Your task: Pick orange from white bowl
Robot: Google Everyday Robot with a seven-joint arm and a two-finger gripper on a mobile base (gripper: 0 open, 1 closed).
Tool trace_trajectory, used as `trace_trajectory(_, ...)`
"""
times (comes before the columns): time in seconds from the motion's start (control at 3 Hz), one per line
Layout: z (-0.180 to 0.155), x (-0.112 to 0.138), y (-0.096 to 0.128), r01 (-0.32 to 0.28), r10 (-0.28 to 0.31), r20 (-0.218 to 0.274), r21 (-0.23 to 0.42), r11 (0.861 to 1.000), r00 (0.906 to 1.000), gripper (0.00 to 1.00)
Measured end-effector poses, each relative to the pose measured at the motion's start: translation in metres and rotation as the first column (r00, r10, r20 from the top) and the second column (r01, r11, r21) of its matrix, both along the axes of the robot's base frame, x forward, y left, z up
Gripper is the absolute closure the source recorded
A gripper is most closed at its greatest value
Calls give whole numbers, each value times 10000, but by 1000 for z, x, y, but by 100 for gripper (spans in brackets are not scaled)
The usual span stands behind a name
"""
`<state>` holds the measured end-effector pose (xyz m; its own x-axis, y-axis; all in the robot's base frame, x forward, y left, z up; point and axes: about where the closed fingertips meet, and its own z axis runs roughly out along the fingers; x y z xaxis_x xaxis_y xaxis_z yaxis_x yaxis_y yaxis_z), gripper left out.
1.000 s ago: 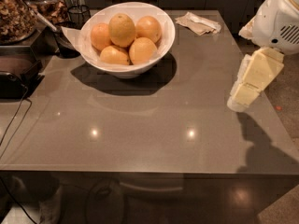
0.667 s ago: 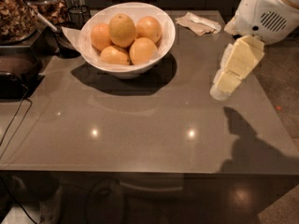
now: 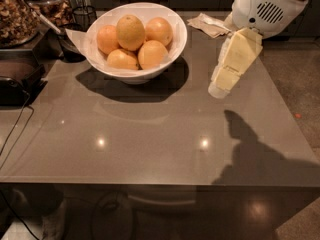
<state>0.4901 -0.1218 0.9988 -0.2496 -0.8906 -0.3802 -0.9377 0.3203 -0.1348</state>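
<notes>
The white bowl [image 3: 170, 54] stands at the back of the grey table, left of centre. It holds several oranges. The orange [image 3: 130, 32], largest, duller yellow-orange and slightly oval, sits on top in the middle of the pile. Rounder, brighter oranges lie around it. My gripper [image 3: 220, 88] hangs from the white arm at the upper right. It is above the table, to the right of the bowl and apart from it, with nothing in it.
A crumpled napkin [image 3: 211, 24] lies behind the gripper at the table's back edge. Jars of dried food [image 3: 17, 16], a black cup [image 3: 72, 46] and a dark appliance [image 3: 17, 81] with a cable crowd the left side.
The arm and gripper have moved left and toward the bowl, from the table's right edge to over the table. The bowl and oranges have not moved.
</notes>
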Motion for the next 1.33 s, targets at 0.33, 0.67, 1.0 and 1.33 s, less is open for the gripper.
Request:
trace_trajectory(0.33, 1, 16, 12, 74, -77, 54, 467, 9989, 10000, 0)
trace_trajectory(0.67, 5, 44, 31, 72, -66, -114, 490, 9988, 9999, 0)
trace_trajectory(1.0, 8, 67, 53, -230, 240, -224, 455, 9987, 9995, 0)
trace_trajectory(1.33, 4, 78, 73, -855, 868, -255, 486, 9952, 9959, 0)
